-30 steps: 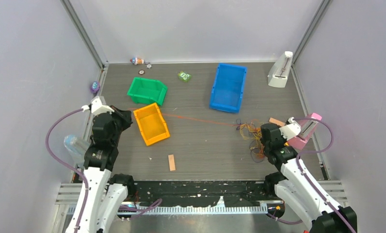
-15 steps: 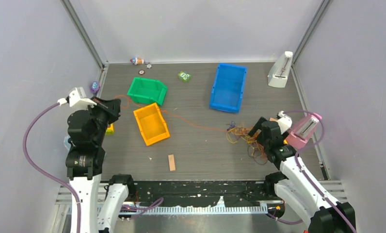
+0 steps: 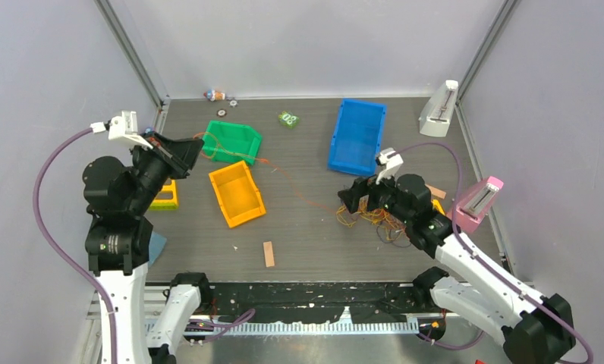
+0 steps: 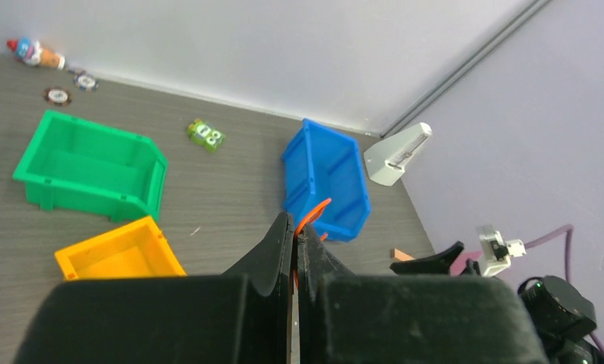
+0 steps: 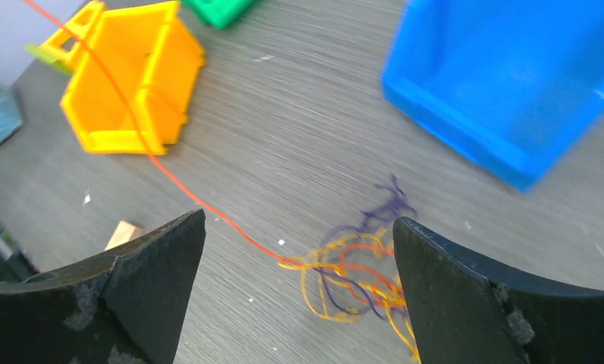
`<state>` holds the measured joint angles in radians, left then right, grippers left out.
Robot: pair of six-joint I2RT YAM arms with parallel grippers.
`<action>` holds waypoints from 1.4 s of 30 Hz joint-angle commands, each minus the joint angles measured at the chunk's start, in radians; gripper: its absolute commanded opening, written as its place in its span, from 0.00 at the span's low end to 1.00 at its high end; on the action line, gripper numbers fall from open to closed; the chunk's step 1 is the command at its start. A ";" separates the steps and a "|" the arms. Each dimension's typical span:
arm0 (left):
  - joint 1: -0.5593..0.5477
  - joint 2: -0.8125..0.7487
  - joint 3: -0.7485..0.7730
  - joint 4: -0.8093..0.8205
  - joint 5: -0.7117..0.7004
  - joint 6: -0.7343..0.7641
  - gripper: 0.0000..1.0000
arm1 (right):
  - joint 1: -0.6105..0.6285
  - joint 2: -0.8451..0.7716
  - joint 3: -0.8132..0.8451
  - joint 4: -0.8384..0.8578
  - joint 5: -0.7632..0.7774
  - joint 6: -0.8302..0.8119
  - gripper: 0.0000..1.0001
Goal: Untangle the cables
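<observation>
Pale lavender-grey walls closed off the cell on three sides, with bare aluminium posts running up the far corners. Between them the table [image 3: 306, 235] was a dark grey board with a fine, brushed wood grain. Three open plastic bins lay on it, all hard, glossy and box-shaped: a green bin [image 3: 231, 142] at the far left, an orange bin [image 3: 237, 193] just nearer than it, and a longer blue bin [image 3: 357, 136] toward the far right. A white wedge-shaped stand [image 3: 438, 108] stood in the far right corner, a pink stand [image 3: 478, 203] stood at the right edge, and a small flat wooden block [image 3: 268, 253] lay near the front.

The cables [image 3: 375, 218] sat in a loose, wiry knot right of centre, hair-thin loops of orange, yellow and dark purple lying on the board. One orange strand [image 3: 287, 176] ran out of the knot toward the far left, past the orange bin's corner and up to the left gripper [image 3: 199, 144], which was raised over the left side of the table. Seen from its wrist camera, the black fingers [image 4: 272, 250] were pressed together with the strand pinched between them. The right gripper [image 3: 353, 199] hung just over the left edge of the knot. Its matte black fingers [image 5: 143, 273] were spread wide apart, gripping nothing. Whether it touched any loop I could not tell.
</observation>
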<state>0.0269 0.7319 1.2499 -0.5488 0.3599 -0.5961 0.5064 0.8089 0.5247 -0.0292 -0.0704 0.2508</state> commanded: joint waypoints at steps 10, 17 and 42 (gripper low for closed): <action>0.004 0.027 0.155 -0.011 0.109 -0.002 0.00 | 0.197 0.420 0.209 0.206 -0.294 -0.189 0.91; 0.004 0.013 0.079 0.029 0.103 -0.010 0.00 | 0.210 0.466 0.296 0.182 -0.252 -0.139 0.08; -0.455 0.060 -0.515 0.782 0.100 0.071 0.00 | 0.210 0.440 0.867 -0.248 -0.167 0.022 0.05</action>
<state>-0.4191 0.8108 0.7391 0.0799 0.4500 -0.5621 0.7124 1.2541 1.3861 -0.2783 -0.2333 0.2371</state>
